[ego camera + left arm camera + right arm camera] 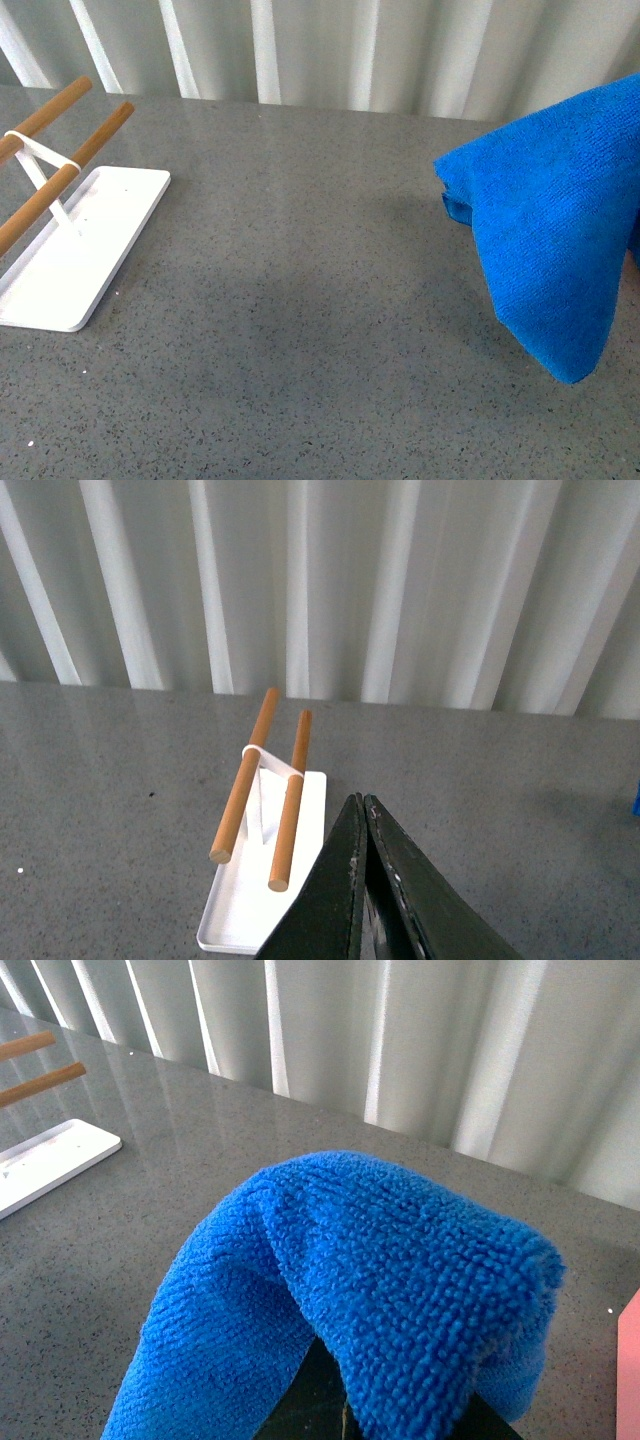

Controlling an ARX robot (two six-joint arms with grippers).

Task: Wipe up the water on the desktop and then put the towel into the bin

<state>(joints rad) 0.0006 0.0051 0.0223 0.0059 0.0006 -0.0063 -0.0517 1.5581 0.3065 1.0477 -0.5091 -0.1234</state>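
One towel [555, 240], bright blue terry, lifted off the counter [300, 320], well to the right of the white tray [85, 245]. Hanging in a folded drape, lowest corner apparently clear of the stone. Grasped by the right end effector [345, 1410]: dark fingers [310, 1400] just poking out under the cloth in the right wrist view, clamped on the fabric, the rest buried by the pile. Cloth humped over the top of that end effector, fuzzy loops sharp up close.

Salmon-pink bin [631, 1370] only a sliver at the edge of the right wrist view, beyond the towel from the tray.

Left end effector [362, 880] clenched on nothing, both dark fingers pressed together to a point, hovering near one end of the tray.

Two wooden rods [243, 780] on a white stand above the tray, parallel, tilted up at one end. Tray flat on the counter. Grey speckled stone bare between tray and towel. White ribbed wall [300, 50] behind the tray, along the counter's far edge.
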